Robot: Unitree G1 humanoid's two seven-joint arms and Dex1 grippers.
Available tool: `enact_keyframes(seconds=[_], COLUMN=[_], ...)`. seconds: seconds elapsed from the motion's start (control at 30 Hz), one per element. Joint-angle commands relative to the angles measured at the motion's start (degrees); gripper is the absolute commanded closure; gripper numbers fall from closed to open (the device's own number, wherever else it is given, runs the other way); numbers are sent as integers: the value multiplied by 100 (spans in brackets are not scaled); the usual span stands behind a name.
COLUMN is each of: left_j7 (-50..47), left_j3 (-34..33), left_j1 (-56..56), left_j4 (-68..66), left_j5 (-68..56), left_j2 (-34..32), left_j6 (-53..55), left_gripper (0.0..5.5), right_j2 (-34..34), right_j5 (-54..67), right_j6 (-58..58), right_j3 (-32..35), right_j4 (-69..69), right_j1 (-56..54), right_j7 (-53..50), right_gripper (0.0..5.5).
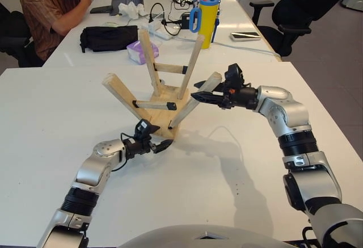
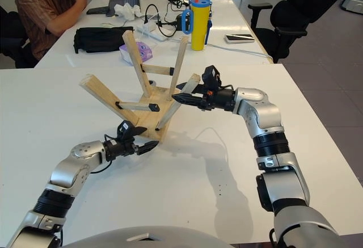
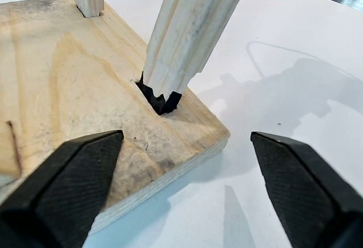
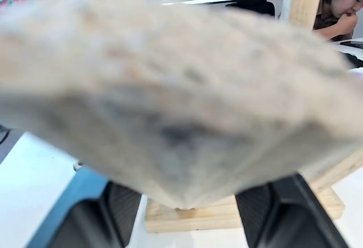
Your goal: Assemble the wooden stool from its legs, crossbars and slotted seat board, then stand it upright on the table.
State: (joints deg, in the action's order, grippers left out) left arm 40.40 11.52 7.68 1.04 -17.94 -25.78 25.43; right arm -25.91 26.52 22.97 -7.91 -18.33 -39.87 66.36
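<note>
**A:** What do you have there?

**B:** One stool [image 1: 161,97], upside down mid-table [image 1: 51,123]: one seat board [image 1: 160,118], four legs [image 1: 148,55], and, as far as I can make out, two crossbars [image 1: 169,68].

**A:** Which way does it point?

**B:** Board down, legs splaying upward, long axis leaning far.

**A:** Your grippers?

**B:** Your left gripper [image 1: 161,145] gapes wide at the board's near corner. Your right gripper [image 1: 198,95] is at the rightmost leg; I cannot tell whether it grips.

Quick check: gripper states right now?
Left gripper: open, straddling a corner of the seat board.
Right gripper: closed on a stool leg.
</note>
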Motion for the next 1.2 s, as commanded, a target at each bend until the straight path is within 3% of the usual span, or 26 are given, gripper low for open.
enact_keyframes(seconds=[0.03, 0.3, 0.53, 0.77, 1.0, 1.2], left_j7=[-56, -153, -229, -300, -341, -554], left_j3=[116, 99, 105, 99, 167, 46], left_j1=[-256, -362, -383, -420, -440, -496], left_j4=[-84, -20, -34, -73, -119, -49], left_j5=[69, 107, 123, 137, 169, 327], left_j2=[89, 193, 315, 415, 523, 562], left_j6=[358, 373, 357, 321, 289, -218], left_gripper=[134, 134, 134, 134, 134, 134], right_j2=[-149, -75, 205, 113, 567, 494], right_j5=[-758, -854, -1088, -1213, -1234, -1291], right_j6=[401, 906, 774, 633, 653, 639], right_j3=[-613, -1282, -1350, -1666, -1376, -1470], right_j4=[480, 1832, 1197, 1028, -197, -199], right_j1=[48, 824, 272, -96, -641, -570], right_j7=[-349, -766, -1088, -542, -904, -750], right_gripper=[348, 348, 348, 348, 348, 348])
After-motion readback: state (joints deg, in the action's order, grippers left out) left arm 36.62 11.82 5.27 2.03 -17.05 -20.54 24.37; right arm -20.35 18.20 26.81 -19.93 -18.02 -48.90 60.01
